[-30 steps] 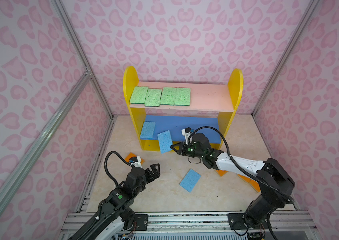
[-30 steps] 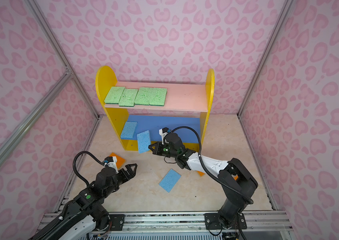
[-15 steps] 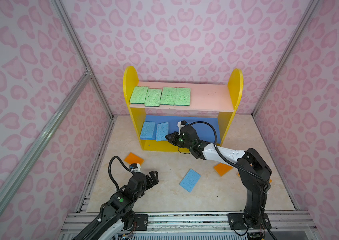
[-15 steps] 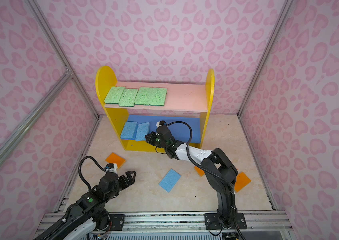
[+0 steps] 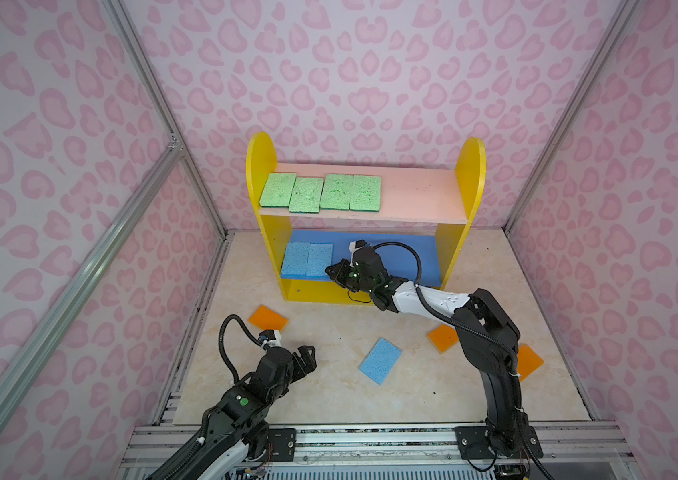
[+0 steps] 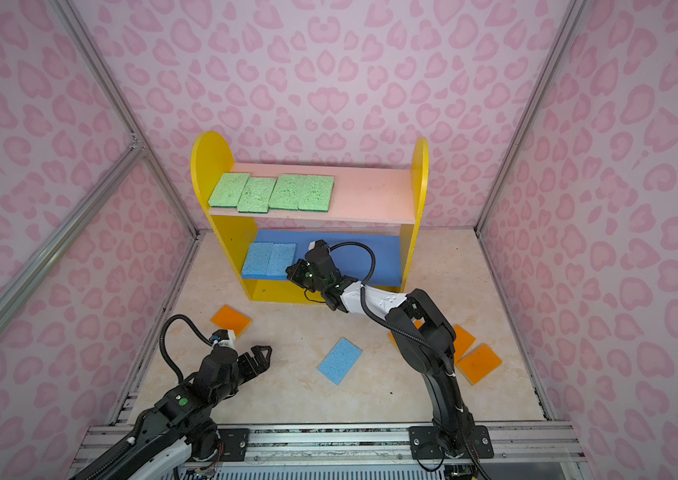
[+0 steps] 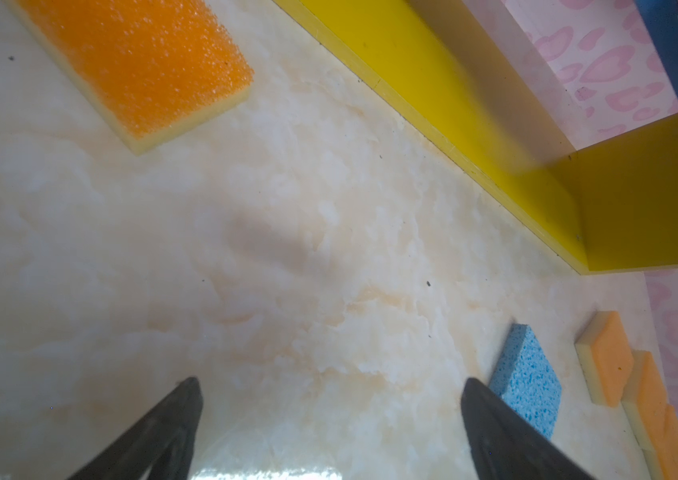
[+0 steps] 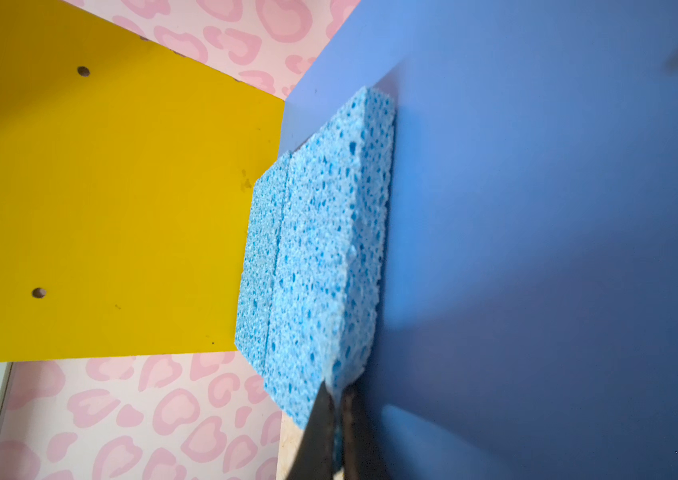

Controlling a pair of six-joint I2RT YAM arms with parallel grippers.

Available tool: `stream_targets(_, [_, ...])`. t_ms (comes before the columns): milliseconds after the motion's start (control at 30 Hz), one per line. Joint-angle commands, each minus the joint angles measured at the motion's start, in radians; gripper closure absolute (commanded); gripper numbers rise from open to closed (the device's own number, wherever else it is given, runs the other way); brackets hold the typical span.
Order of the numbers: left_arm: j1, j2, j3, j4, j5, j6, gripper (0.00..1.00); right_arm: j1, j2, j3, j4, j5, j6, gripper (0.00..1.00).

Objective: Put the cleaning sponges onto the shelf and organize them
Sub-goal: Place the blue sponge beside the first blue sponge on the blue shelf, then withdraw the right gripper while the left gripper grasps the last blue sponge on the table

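5 sponges dot the marbled floor inside pink walls; left gripper gapes, right gripper pinches a shelved sponge.

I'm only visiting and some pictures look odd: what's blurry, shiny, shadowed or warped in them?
Both top views: frame posts splay outward, corners darken. Left wrist view: the left gripper is blurred, white glare on the table between its fingers. Right wrist view: the blue sponge is sharp, the right gripper pinching its corner blurred, a shadow across the blue board.
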Motion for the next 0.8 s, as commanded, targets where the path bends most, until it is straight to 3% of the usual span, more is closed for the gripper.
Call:
stream_targets(0, [0.004, 0.001, -0.007, 0.029, -0.001, 0.013, 0.02, 0.001, 0.007, 0.006, -0.010, 0.000, -0.010, 0.67])
stream_targets(100, [0.006, 0.001, -0.010, 0.036, 0.006, 0.012, 0.02, 0.002, -0.004, -0.008, -0.011, 0.002, -0.021, 0.51])
stream_targets(267, [0.006, 0.001, -0.007, 0.041, 0.022, 0.029, 0.02, 0.003, -0.043, -0.060, -0.011, 0.004, -0.045, 0.39])
stream_targets(600, [-0.006, 0.055, 0.021, 0.065, 0.064, 0.086, 0.02, 0.000, -0.200, -0.193, -0.067, 0.064, -0.147, 0.32])
stream_targets(767, [-0.093, 0.179, 0.063, 0.117, 0.031, 0.075, 0.03, -0.017, -0.292, -0.295, -0.063, 0.081, -0.175, 0.31])
